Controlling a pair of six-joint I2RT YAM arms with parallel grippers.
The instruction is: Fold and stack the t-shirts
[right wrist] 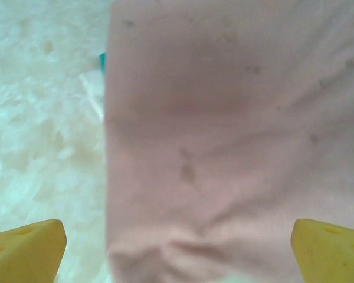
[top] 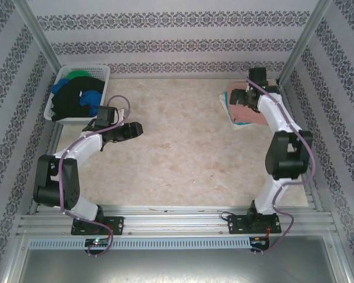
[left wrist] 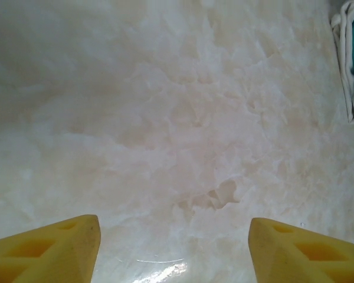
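Left tool [left wrist: 174, 229] released, over open table [left wrist: 165, 118] middle | right tool [right wrist: 177, 231] released above salmon-pink t-shirt [right wrist: 224, 135], far-right edge

Built of glossy white shells and bulky black joint housings in both the left arm [top: 76, 148] and the right arm [top: 277, 118]. Strung wrist to foot with a looping lilac cable [top: 61, 171] apiece, above flat black rectangular base plates [top: 97, 226]. Tipped with blunt yellow plastic wedge fingers [left wrist: 53, 247], hollowed by triangular recesses; same yellow wedges [right wrist: 23, 250] on the right.
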